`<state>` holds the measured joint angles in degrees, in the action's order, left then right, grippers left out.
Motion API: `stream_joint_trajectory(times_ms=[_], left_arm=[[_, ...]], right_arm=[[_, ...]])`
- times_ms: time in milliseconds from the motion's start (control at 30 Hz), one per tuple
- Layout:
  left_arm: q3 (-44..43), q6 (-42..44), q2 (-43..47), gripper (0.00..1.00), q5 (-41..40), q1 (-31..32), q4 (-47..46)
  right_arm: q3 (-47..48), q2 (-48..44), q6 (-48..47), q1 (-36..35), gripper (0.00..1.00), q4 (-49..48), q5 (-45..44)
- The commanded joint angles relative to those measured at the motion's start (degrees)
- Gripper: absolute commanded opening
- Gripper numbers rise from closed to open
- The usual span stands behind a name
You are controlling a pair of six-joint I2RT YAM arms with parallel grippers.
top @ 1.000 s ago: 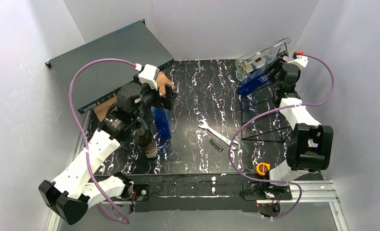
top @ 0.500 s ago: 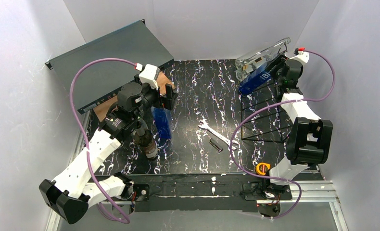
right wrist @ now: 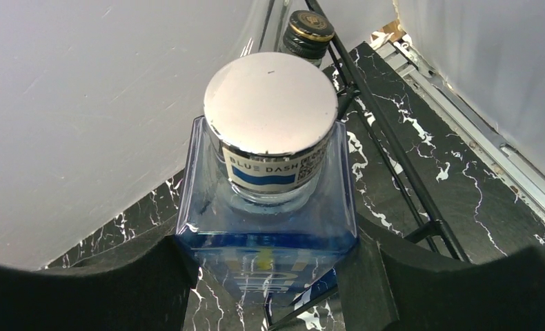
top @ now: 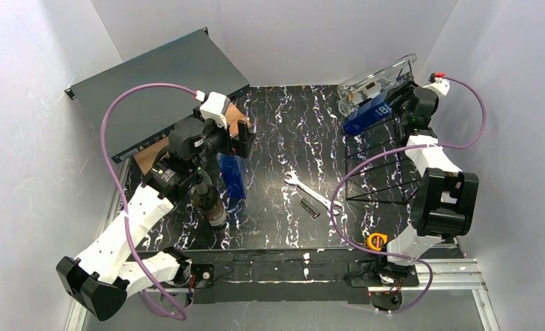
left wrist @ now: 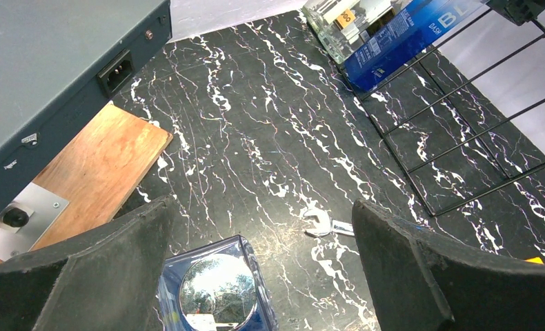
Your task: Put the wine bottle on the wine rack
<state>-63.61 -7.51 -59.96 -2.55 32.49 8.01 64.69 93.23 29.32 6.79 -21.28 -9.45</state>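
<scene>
The black wire wine rack (top: 383, 172) stands at the right; its wires also show in the left wrist view (left wrist: 463, 131) and the right wrist view (right wrist: 394, 158). My right gripper (top: 402, 103) (right wrist: 270, 272) is shut on the sides of a square blue bottle (top: 370, 114) (right wrist: 270, 207) with a silver cap. That bottle lies slanted on the rack's far end, next to a clear bottle (top: 380, 76). My left gripper (top: 242, 141) (left wrist: 263, 214) is open above a second blue bottle (top: 233, 176) (left wrist: 218, 293), which stands upright on the table.
A dark bottle (top: 209, 201) stands by my left arm. A wrench (top: 304, 187) and a small black toothed piece (top: 309, 209) lie mid-table. The dark grey case (top: 152, 89) and a wooden board (left wrist: 97, 172) sit at the back left. A yellow roll (top: 376, 241) lies by the right base.
My right wrist has shifted slightly to the right along the rack's far end, with the blue bottle in its jaws. The left arm has not moved.
</scene>
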Motion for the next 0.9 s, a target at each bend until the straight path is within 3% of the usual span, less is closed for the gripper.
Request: stream_joint_trajectory(times_ms=[0, 200, 600, 867], left_arm=[[-2.20, 0.03, 0.46, 0.99, 0.00, 0.20, -0.10], [-2.21, -0.14, 0.38, 0.99, 0.26, 0.20, -0.11], [-2.21, -0.30, 0.53, 0.99, 0.44, 0.20, -0.19], [-2.26, -0.58, 0.54, 0.99, 0.96, 0.25, -0.19]], right_arm=[[-1.47, 3.16, -5.27, 2.64, 0.64, 9.23, -3.63], [-0.65, 3.03, -2.34, 3.24, 0.72, 12.11, -2.87], [1.92, 1.17, 2.79, 3.32, 0.98, 20.25, -4.57], [2.68, -0.39, 6.15, 3.10, 0.98, 24.12, -4.10]])
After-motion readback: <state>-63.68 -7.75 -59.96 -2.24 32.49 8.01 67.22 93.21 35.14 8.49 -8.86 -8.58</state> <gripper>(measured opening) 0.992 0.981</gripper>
